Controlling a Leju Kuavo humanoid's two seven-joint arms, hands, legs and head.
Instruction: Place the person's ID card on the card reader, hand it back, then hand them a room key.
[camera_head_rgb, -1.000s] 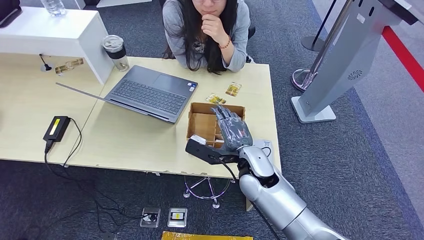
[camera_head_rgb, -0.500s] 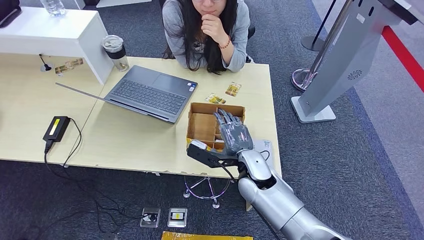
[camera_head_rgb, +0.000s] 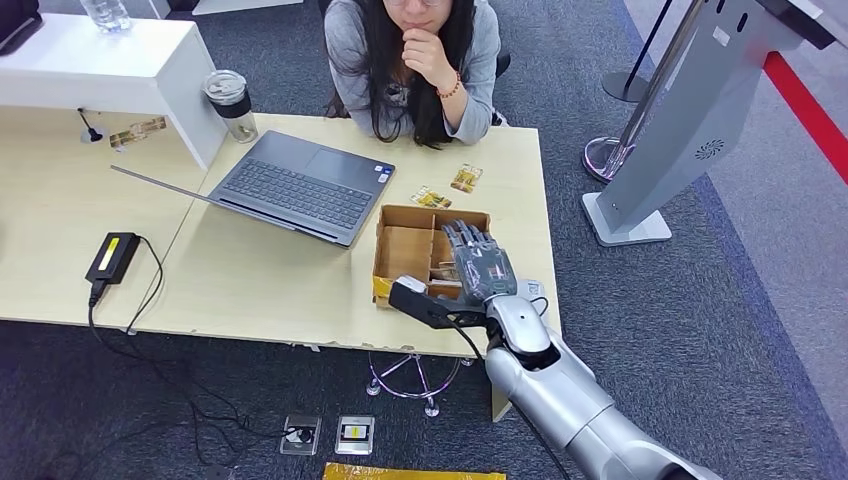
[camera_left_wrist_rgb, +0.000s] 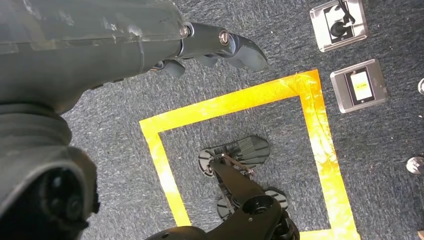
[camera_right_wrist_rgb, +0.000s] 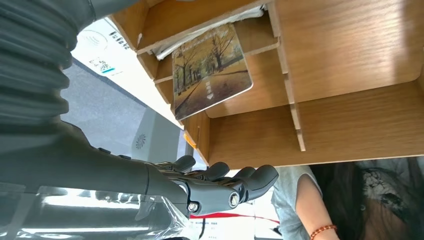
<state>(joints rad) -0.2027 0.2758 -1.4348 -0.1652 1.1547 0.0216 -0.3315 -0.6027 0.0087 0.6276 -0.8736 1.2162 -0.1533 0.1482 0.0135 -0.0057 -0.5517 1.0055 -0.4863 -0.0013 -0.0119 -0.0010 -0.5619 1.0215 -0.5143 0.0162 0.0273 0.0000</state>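
My right hand (camera_head_rgb: 478, 268) hovers over the right half of the open wooden box (camera_head_rgb: 405, 250) near the table's front right corner, fingers stretched out, thumb out to the side, holding nothing. In the right wrist view a card with an autumn-tree picture (camera_right_wrist_rgb: 212, 70) leans in one of the compartments of the box (camera_right_wrist_rgb: 350, 115), apart from my fingers (camera_right_wrist_rgb: 235, 185). Two small cards (camera_head_rgb: 466, 178) (camera_head_rgb: 431, 198) lie on the table between the box and the person (camera_head_rgb: 415, 60). A white flat device (camera_head_rgb: 530, 292) sits beside my wrist. My left hand (camera_left_wrist_rgb: 210, 45) hangs over the floor, holding nothing.
An open laptop (camera_head_rgb: 300, 185) lies left of the box. A tumbler (camera_head_rgb: 231, 103) and a white raised shelf (camera_head_rgb: 100, 65) stand at the back left. A black power brick (camera_head_rgb: 113, 256) with cable lies at the left. A grey kiosk stand (camera_head_rgb: 680, 130) rises right of the table.
My right hand has shifted a little to the right and nearer to me over the box. The person and the cards on the table have not moved.
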